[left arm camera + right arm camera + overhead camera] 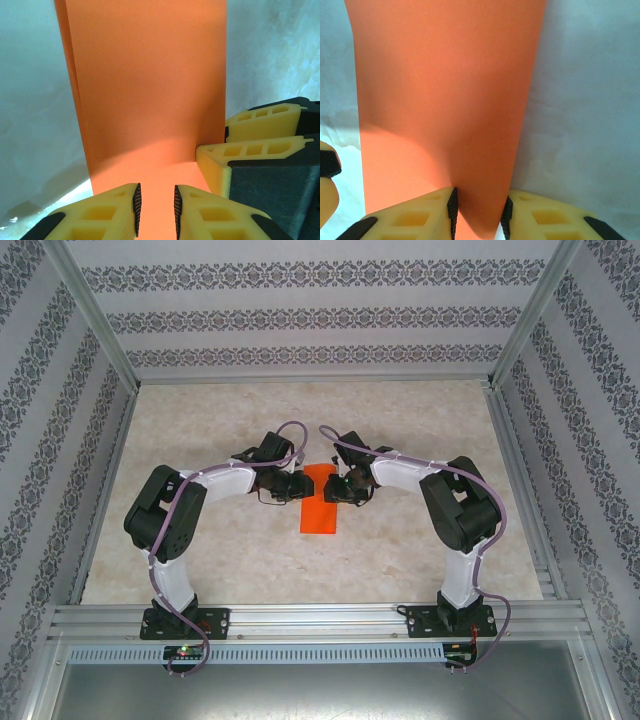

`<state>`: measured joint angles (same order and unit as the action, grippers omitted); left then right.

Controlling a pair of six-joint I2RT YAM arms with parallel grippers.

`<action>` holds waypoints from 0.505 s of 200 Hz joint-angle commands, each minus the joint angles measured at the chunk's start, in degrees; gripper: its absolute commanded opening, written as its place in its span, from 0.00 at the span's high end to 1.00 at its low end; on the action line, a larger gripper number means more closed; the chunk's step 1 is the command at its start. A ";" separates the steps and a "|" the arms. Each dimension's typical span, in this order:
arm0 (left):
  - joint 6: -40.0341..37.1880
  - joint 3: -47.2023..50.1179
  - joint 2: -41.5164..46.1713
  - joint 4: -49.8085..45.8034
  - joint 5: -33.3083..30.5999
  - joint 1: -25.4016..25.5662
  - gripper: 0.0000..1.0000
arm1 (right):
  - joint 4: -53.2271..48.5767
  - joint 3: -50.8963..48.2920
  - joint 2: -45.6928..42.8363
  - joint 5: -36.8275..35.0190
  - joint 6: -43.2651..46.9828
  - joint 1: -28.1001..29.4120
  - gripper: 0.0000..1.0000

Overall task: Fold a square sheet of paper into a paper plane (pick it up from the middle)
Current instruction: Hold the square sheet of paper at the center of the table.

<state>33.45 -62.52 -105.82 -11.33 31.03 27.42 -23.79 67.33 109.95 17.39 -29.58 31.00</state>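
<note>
Orange-red, the square sheet of paper (320, 502) lies on the marble table (430, 430) midway between my two arms. It shows as a narrow strip, doubled by the look of the second edge down its left side in my left wrist view. My left gripper (297, 486) sits at the strip's far end, coming in from the left. Its pads are a little apart with paper showing in the gap, and I cannot tell whether they bite. My right gripper (341, 488) meets it from the other side, pads likewise slightly parted over paper, its grip equally unclear.

I judge the step to be working the far end toward a nose fold. I should hold both hands level, move them together so the layers do not slide, and press the crease flat before letting go.

From above, my wrists cover only parts of the strip's side edges. Both wrist views cut off the near end, so I cannot say whether the corners line up
</note>
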 commanded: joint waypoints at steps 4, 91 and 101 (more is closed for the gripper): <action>-1.02 -1.59 1.12 -1.69 -0.82 0.63 0.72 | -2.45 -2.91 2.94 -4.97 0.92 -0.24 0.68; -1.72 -1.96 2.71 -3.82 -3.90 0.54 0.72 | -2.95 -2.44 3.06 -5.38 1.82 -0.24 0.67; -1.81 -1.97 2.97 -4.09 -4.31 0.57 0.72 | -3.00 -2.34 3.15 -5.30 1.92 -0.14 0.67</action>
<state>33.04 -62.89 -105.38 -12.99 28.67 27.42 -23.77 67.22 109.86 17.37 -28.95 30.98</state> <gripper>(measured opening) 0.281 0.329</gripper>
